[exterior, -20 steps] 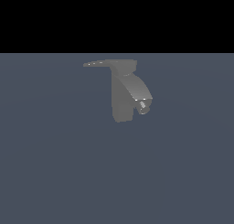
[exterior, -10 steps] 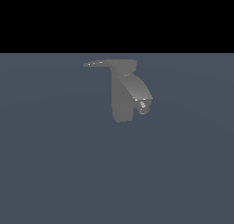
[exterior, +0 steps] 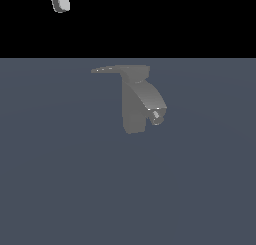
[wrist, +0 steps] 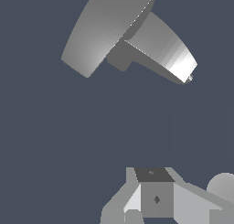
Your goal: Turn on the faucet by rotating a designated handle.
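The handle is seen as a thin flat lever projecting from the top cap of the faucet toward the exterior view's left, tapering to a narrow tip. The faucet stands upright on the grey floor, its spout curved down to a round nozzle. The gripper is held well above and apart from it; whether it is released or clenched cannot be told.

Handle projects from faucet top, leftward.
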`<state>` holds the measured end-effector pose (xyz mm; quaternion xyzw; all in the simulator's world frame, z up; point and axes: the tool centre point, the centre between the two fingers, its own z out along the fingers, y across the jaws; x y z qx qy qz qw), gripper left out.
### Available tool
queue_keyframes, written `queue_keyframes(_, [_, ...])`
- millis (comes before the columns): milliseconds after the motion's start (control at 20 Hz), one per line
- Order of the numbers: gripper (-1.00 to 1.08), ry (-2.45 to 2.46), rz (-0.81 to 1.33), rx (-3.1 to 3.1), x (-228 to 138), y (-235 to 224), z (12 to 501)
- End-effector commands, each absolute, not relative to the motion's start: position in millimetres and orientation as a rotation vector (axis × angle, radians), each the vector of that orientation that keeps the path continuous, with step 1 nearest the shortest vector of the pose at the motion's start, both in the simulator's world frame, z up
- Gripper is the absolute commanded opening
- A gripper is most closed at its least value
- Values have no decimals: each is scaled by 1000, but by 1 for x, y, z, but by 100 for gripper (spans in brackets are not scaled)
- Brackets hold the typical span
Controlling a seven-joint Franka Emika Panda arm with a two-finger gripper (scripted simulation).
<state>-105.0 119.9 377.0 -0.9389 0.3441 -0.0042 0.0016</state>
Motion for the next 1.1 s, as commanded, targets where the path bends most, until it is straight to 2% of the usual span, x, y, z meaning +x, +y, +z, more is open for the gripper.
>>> queue_keyframes(0, [-100, 1152, -12, -2917, -90, 125, 368])
queue_keyframes(1050, [-100, 1742, -5, -2611, 41, 134, 292])
